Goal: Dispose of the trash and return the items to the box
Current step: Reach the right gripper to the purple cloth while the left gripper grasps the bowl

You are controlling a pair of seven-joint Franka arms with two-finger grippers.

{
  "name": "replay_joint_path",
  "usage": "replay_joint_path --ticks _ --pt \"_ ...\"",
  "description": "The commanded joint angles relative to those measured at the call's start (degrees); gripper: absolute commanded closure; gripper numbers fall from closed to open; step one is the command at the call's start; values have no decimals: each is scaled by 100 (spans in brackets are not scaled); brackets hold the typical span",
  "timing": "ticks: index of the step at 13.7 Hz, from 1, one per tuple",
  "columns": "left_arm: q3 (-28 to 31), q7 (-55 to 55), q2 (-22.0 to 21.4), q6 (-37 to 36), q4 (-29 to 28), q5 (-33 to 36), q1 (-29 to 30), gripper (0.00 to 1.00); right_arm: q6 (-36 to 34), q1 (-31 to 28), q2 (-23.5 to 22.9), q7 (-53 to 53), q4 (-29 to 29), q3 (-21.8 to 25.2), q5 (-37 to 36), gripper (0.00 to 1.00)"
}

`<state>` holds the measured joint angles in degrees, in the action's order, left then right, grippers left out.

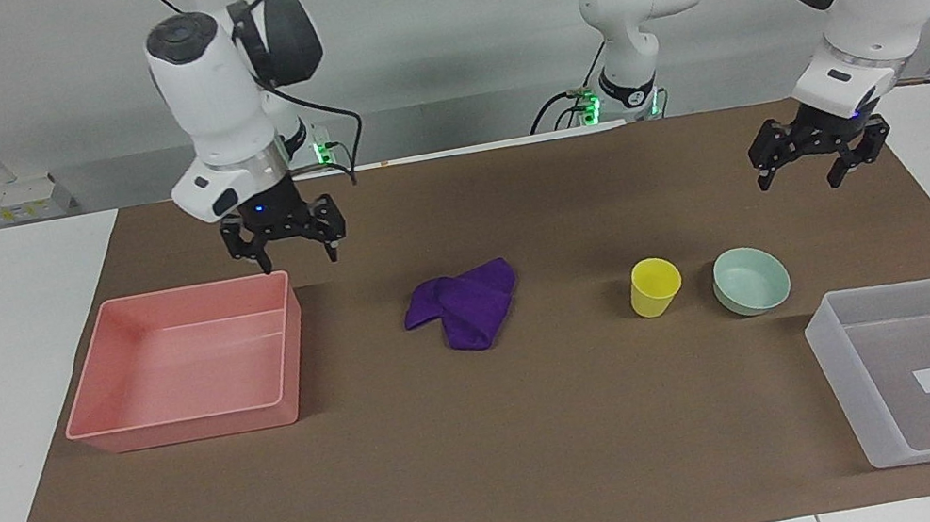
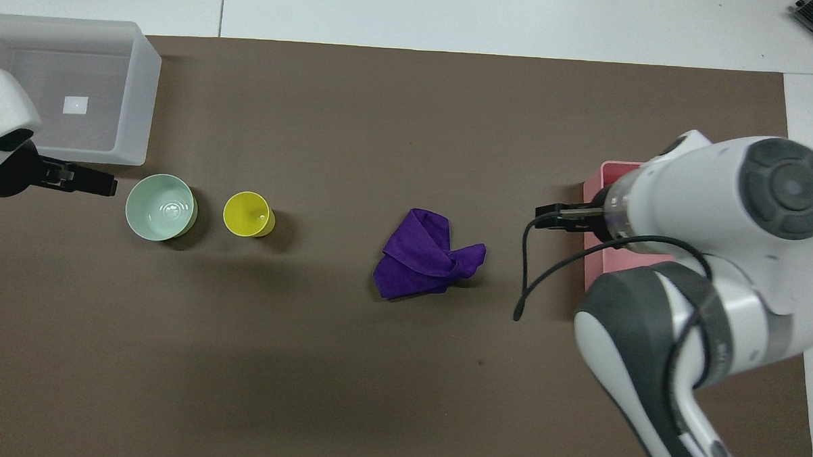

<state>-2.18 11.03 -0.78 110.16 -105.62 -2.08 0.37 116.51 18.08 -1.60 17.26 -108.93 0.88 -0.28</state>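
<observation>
The purple rag [image 1: 465, 304] lies crumpled at the middle of the brown mat and also shows in the overhead view [image 2: 427, 255]. The yellow cup [image 1: 654, 286] [image 2: 247, 214] stands upright beside the mint-green bowl [image 1: 751, 279] [image 2: 161, 206], toward the left arm's end. The translucent box [image 1: 830, 350] [image 2: 140, 97] is empty apart from its white label. My right gripper [image 1: 299, 257] is open and empty, in the air over the mat between the pink bin and the rag. My left gripper [image 1: 798, 181] is open and empty, in the air over the mat beside the bowl.
The pink bin [image 1: 197, 425] stands empty toward the right arm's end; in the overhead view [image 2: 591, 255] the right arm hides most of it. The brown mat [image 1: 501, 465] covers the table between white margins.
</observation>
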Motion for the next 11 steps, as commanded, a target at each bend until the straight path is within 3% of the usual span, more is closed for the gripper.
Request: replay_joint_path --ticks 1,6,8,10,11 --pt "-10 13 -133 750 -712 14 33 0 641 475 -445 548 -118 9 185 0" --pt "-2 -4 183 2042 -1443 14 261 0 2479 1092 -1507 1077 -304 9 397 0" --pt "-10 -30 236 2482 -1723 -29 314 0 2762 1320 -1816 1165 -313 9 388 0" --pt "-10 -66 315 3062 -2057 -161 385 0 2711 1321 -1835 1078 -330 17 283 0" --pt "-10 -66 359 3203 -2163 -283 385 0 2702 1321 -1826 1043 -348 17 283 20"
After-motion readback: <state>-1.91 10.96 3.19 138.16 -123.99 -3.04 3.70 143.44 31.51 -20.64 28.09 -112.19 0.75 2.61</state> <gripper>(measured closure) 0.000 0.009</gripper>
